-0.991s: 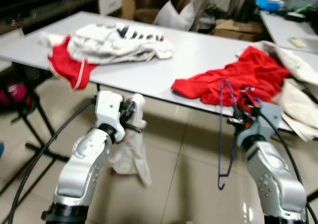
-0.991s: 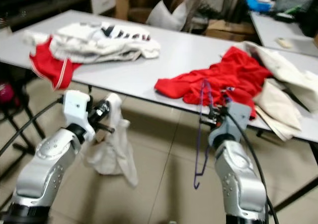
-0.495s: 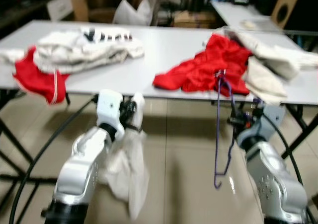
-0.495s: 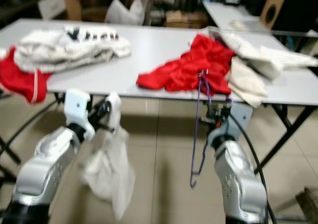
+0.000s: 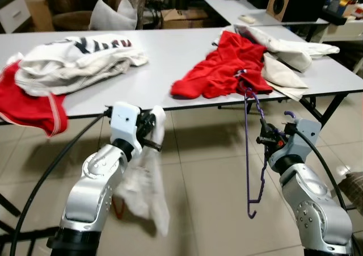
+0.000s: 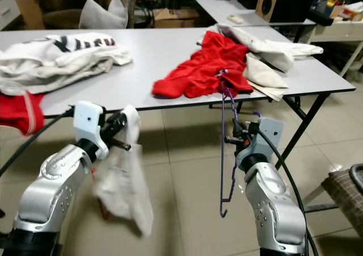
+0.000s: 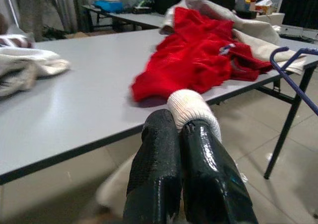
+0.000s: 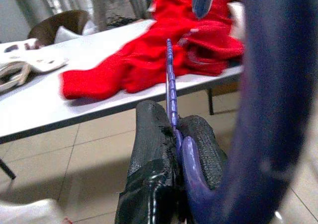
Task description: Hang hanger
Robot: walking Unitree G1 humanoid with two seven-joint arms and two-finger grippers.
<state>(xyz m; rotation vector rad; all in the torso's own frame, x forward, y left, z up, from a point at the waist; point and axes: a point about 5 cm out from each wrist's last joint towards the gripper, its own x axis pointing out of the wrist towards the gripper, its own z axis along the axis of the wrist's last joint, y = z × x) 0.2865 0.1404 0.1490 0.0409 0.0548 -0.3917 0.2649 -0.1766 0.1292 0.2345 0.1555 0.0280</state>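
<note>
My right gripper (image 5: 266, 139) is shut on a purple plastic hanger (image 5: 249, 154) that stands upright in front of the table edge, one end near the red garment (image 5: 227, 68), the other hanging toward the floor. In the right wrist view the hanger (image 8: 171, 92) runs between the black fingers (image 8: 151, 184). My left gripper (image 5: 152, 137) is shut on a white garment (image 5: 144, 182) that droops toward the tiled floor. The left wrist view shows its white cuff (image 7: 191, 110) above the closed fingers (image 7: 159, 174).
A long grey table (image 5: 164, 49) stands ahead with a white-and-red clothes pile (image 5: 62, 68) at left and cream garments (image 5: 283, 51) at right. A second table (image 5: 238, 6) and a speaker (image 5: 289, 0) stand behind. A woven stool (image 6: 349, 193) is at lower right.
The camera has swung to the right, so the table and clothes shifted left in view. Both grippers keep their hold; the white garment swings below the left one.
</note>
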